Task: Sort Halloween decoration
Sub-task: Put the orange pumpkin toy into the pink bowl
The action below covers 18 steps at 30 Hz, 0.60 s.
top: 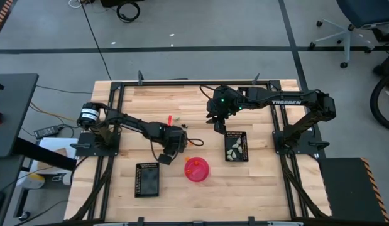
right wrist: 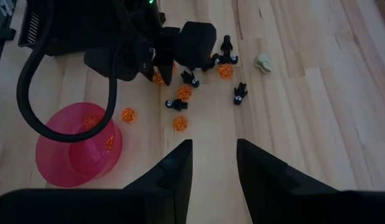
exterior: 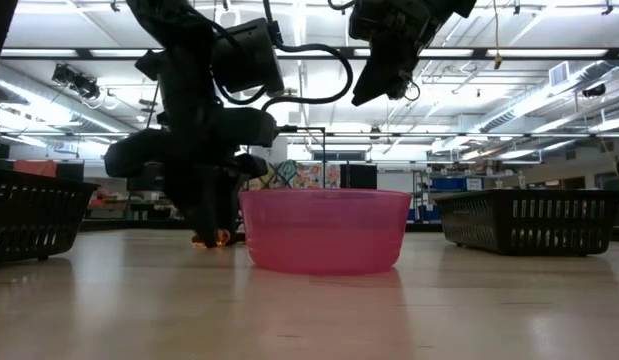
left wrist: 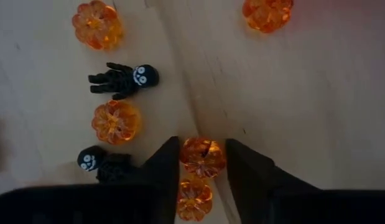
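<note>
Small orange pumpkin pieces (left wrist: 115,121) and black skull-faced figures (left wrist: 124,79) lie scattered on the wood near the table's middle, with one pale piece (right wrist: 263,62) among them. My left gripper (left wrist: 203,158) is down at the table in this cluster (top: 172,149), its fingers either side of one orange pumpkin. Another pumpkin (left wrist: 193,198) lies further back between the fingers. My right gripper (right wrist: 214,155) hangs open and empty above the table (top: 217,124), near the far end of the right tray. The pink bowl (top: 196,169) holds a few orange pieces (right wrist: 89,122). My left gripper pinches one orange pumpkin piece (left wrist: 203,157) between its two fingertips, one on each side. The fingers come from above, pointing down. The pumpkin looks level with the pieces around it, so it seems to sit on the table.
A black grid tray (top: 236,145) with pale pieces sits right of the bowl, and another black tray (top: 147,179) sits to the bowl's left. A small red thing (top: 169,118) lies toward the far side. Bare wood lies near the front edge.
</note>
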Each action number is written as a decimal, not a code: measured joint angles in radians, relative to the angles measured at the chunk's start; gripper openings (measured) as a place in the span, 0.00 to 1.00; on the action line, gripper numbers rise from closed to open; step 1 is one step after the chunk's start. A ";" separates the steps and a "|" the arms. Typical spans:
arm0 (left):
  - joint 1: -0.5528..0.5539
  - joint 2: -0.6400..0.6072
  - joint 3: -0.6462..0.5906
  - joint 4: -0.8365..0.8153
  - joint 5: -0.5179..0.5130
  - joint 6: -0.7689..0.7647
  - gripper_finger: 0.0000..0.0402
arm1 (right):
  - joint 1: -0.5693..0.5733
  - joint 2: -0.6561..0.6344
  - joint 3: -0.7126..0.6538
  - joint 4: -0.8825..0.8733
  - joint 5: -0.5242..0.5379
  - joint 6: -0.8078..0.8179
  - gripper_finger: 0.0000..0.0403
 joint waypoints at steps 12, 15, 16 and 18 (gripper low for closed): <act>0.000 0.001 0.000 -0.002 0.000 -0.005 0.06 | 0.000 0.000 0.000 0.000 0.000 0.000 0.32; 0.000 -0.005 0.011 -0.016 0.000 -0.005 0.06 | 0.000 0.000 0.000 0.000 0.000 0.000 0.32; 0.000 -0.005 0.015 -0.019 0.000 -0.005 0.06 | 0.000 0.000 0.000 0.000 0.000 0.000 0.32; 0.000 -0.003 0.028 -0.033 0.003 -0.005 0.06 | 0.000 0.000 0.000 0.000 0.000 -0.001 0.32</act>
